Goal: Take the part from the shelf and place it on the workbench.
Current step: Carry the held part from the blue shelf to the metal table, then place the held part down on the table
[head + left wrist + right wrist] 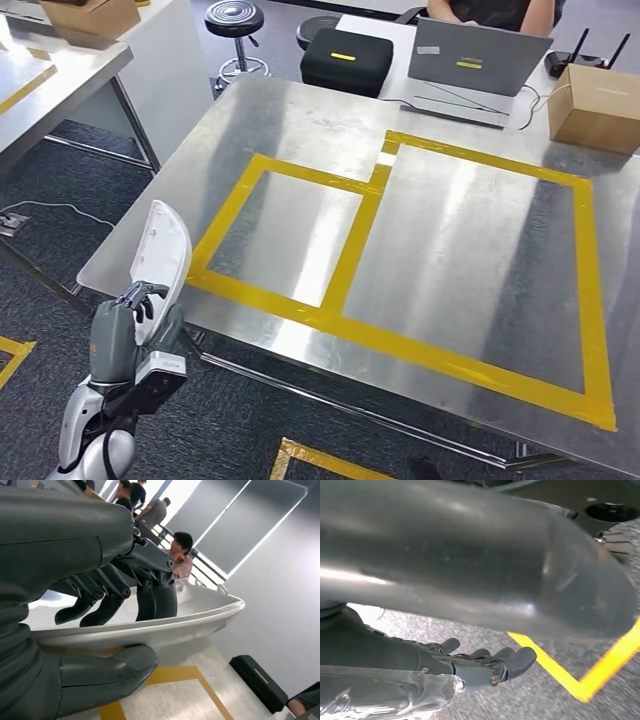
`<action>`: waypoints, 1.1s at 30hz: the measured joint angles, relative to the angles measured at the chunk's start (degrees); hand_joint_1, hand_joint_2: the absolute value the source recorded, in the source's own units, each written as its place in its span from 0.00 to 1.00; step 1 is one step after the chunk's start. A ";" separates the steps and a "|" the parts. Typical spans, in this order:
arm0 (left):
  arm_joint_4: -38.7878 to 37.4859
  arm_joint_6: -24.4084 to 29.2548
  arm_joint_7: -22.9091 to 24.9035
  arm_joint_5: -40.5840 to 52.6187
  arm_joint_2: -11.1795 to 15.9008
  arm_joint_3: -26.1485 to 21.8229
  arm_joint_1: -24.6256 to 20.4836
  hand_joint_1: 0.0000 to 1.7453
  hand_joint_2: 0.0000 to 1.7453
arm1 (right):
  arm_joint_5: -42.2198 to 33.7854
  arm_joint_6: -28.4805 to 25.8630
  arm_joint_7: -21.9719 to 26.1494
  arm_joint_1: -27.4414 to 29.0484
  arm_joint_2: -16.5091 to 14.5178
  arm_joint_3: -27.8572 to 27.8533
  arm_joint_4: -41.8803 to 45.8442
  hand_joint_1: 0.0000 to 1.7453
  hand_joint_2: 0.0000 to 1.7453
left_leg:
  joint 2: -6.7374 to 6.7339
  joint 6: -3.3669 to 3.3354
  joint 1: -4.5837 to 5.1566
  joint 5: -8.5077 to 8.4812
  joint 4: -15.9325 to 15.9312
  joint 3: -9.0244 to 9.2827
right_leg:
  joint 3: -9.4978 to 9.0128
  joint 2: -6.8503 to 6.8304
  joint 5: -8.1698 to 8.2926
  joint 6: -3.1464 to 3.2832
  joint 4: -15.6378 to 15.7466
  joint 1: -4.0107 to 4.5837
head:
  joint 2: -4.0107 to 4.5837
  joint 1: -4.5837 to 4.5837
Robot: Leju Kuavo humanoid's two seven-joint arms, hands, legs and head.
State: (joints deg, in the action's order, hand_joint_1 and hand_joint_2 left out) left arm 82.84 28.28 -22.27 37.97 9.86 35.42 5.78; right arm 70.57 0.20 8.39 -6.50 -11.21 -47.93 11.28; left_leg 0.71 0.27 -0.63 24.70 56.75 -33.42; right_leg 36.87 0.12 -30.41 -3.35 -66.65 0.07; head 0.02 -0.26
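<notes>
The part is a white curved plastic shell point(161, 253), and my left hand point(128, 318) grips it near its lower end, just off the near left corner of the metal workbench point(453, 230). It stands up on edge above the hand. In the left wrist view the shell point(181, 622) is pinched between the thumb below and the dark fingers point(151, 597) on its inner face. My right hand point(482, 665) hangs over grey carpet, fingers slightly curled and holding nothing.
Yellow tape point(362, 225) marks two rectangles on the workbench. At its far edge lie a laptop point(472, 65), a black case point(347, 60) and a cardboard box point(596, 105), with a person seated behind. A stool point(235, 30) and another table point(45, 80) stand at the left.
</notes>
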 joint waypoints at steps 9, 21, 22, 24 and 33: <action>0.00 0.07 -0.09 0.01 0.28 0.12 -0.02 1.00 1.00 | -0.95 1.48 0.23 -0.24 -0.02 -0.10 -0.03 0.00 0.00 | -0.70 2.33 0.23 4.22 5.77 -1.30 | -2.72 0.16 5.73 2.87 8.50 0.16 | -0.02 0.23; 0.00 -0.10 -0.18 -0.02 0.64 0.31 0.15 1.00 1.00 | -0.64 -0.95 0.23 -0.09 -0.30 0.03 -0.04 0.00 0.00 | -0.56 1.41 0.30 -0.69 0.07 -1.26 | -2.44 0.77 5.13 2.72 8.38 0.85 | 0.00 0.39; 0.00 -0.37 -0.33 -0.10 0.68 0.31 0.15 1.00 1.00 | -0.64 -1.02 0.17 -0.08 -0.33 0.05 -0.04 0.00 0.00 | -0.56 1.45 0.29 -0.80 0.00 -1.21 | -2.45 0.74 5.10 3.22 8.49 0.90 | 0.00 0.40; 0.00 -1.41 -1.05 -0.31 0.74 0.32 -0.06 1.00 1.00 | -0.57 -1.09 -0.01 -0.14 -0.37 0.21 -0.04 0.00 0.00 | -0.54 1.43 0.30 -0.87 -0.05 -1.19 | -2.52 0.70 5.14 4.12 8.68 0.96 | -0.01 0.37; -0.26 -5.09 -2.96 0.00 0.09 0.97 -3.04 1.00 1.00 | 0.19 -0.91 -0.53 -0.58 -0.63 1.28 -0.03 0.00 0.00 | -0.54 0.75 0.44 -0.97 0.01 -1.27 | -3.15 0.73 5.98 1.77 9.54 0.78 | 0.00 0.40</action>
State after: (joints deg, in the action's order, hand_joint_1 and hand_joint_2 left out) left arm 82.58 23.19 -25.23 37.97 9.94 36.40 2.74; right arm 70.75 -0.70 7.86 -7.08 -11.85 -46.65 11.25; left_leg 0.17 1.03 -0.19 23.73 56.76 -34.69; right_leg 33.71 0.85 -24.43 -1.57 -57.12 0.85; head 0.02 0.14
